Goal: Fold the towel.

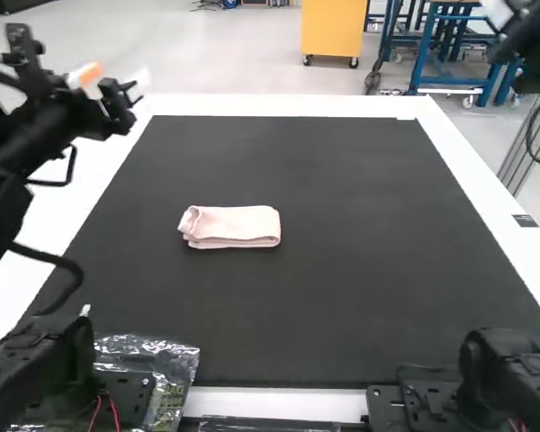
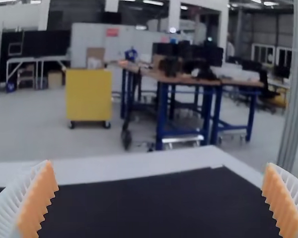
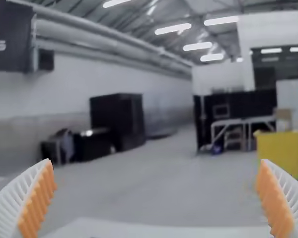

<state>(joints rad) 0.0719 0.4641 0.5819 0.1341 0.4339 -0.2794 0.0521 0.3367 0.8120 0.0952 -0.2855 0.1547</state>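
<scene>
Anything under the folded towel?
The black mat shows all around the towel, which lies flat on it with nothing poking out at the edges. Whatever is directly beneath is covered by the cloth, so can't tell.

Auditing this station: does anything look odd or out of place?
Crumpled clear plastic by the left arm's base looks like stray packaging. On the folded towel, layers sit slightly unaligned at the view's left end.

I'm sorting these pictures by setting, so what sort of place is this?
Probably a robotics lab or test station: the left gripper and right gripper are open at a white-edged table, where a folded pink towel lies on a black mat.
</scene>
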